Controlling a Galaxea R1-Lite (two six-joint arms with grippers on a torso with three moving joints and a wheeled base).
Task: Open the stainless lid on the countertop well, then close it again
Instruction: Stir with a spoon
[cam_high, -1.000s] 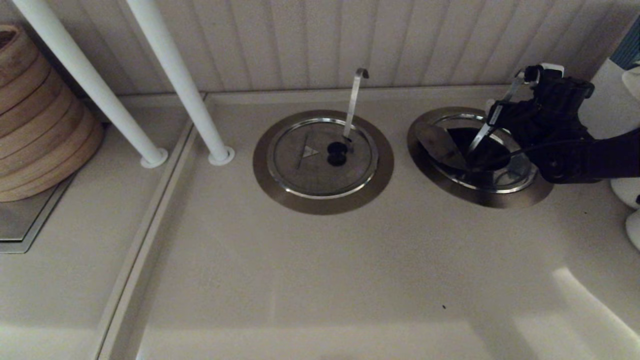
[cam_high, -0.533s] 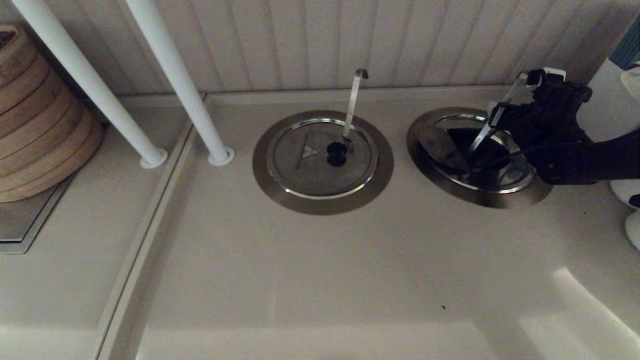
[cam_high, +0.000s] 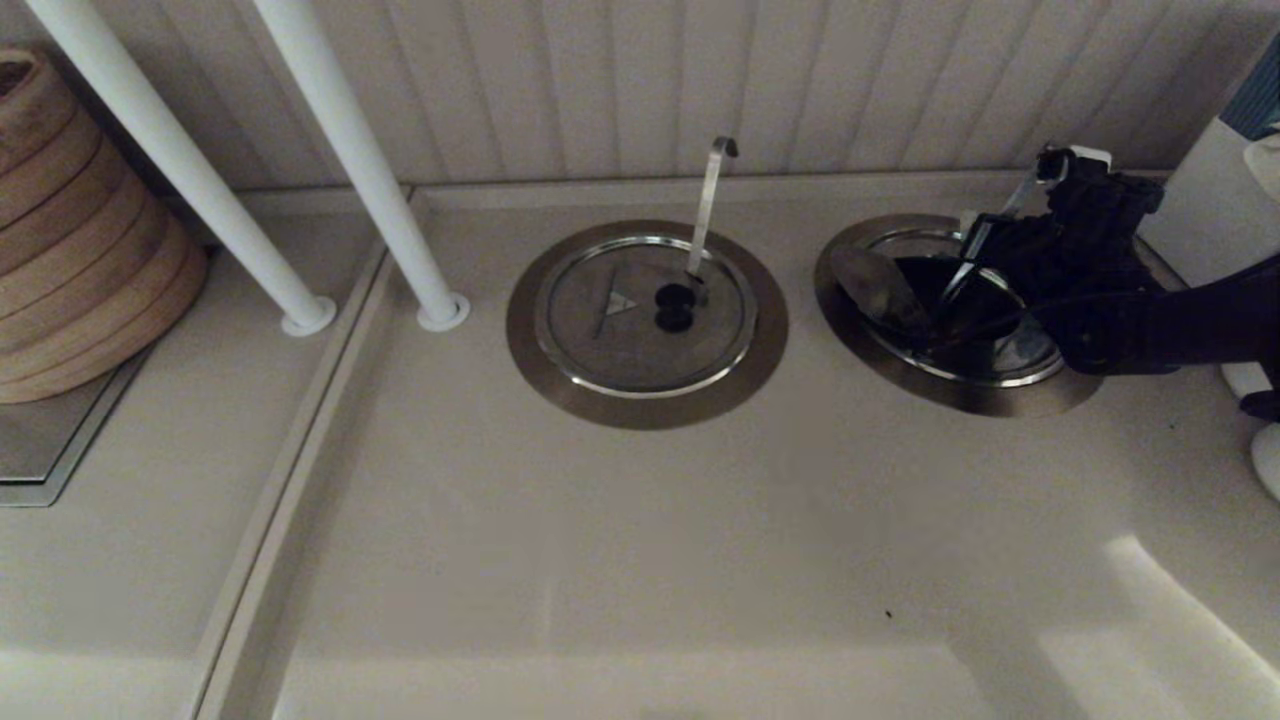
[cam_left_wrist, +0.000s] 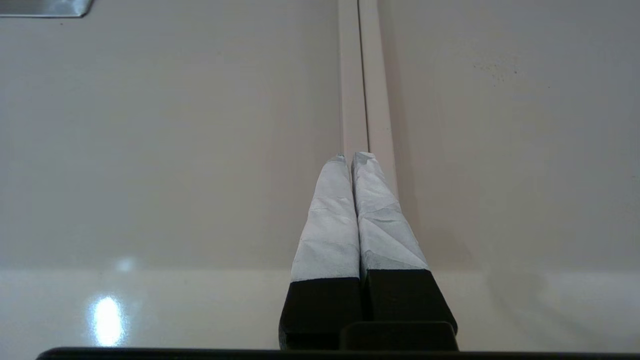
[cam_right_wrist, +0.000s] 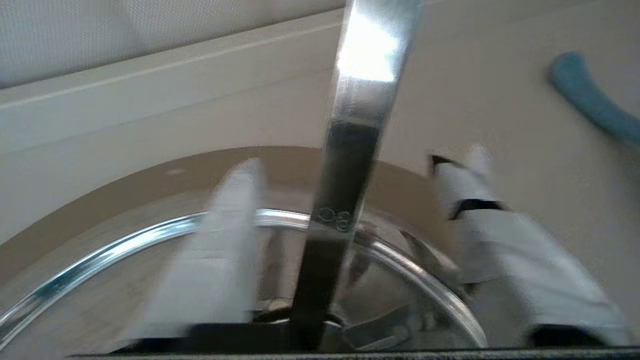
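Note:
The countertop well (cam_high: 990, 400) is at the right, ringed by its dull steel collar (cam_right_wrist: 125, 200). The stainless lid (cam_high: 880, 285) lies tilted in it, and a dark gap shows beside it. The straight utensil handle (cam_high: 960, 275) rises from the well. My right gripper (cam_high: 1030, 190) hovers over the well's far side. It is open, with a taped finger on each side of the handle (cam_right_wrist: 350, 150) and neither touching it. The lid's surface (cam_right_wrist: 390, 300) and its shiny rim lie under the fingers. My left gripper (cam_left_wrist: 348, 156) is shut and empty, parked above a counter seam, outside the head view.
The twin well with its closed lid (cam_high: 645, 320) and hook-ended handle (cam_high: 708, 200) sits left of the task's well. Two white poles (cam_high: 360, 170) and stacked bamboo steamers (cam_high: 70, 240) stand further left. White vessels (cam_high: 1265, 380) crowd the right edge. The panelled wall is close behind.
My right arm and gripper have sunk lower over the well and shifted slightly left. The dark gap beside the tilted lid looks about the same. The left gripper's earlier state is not shown.

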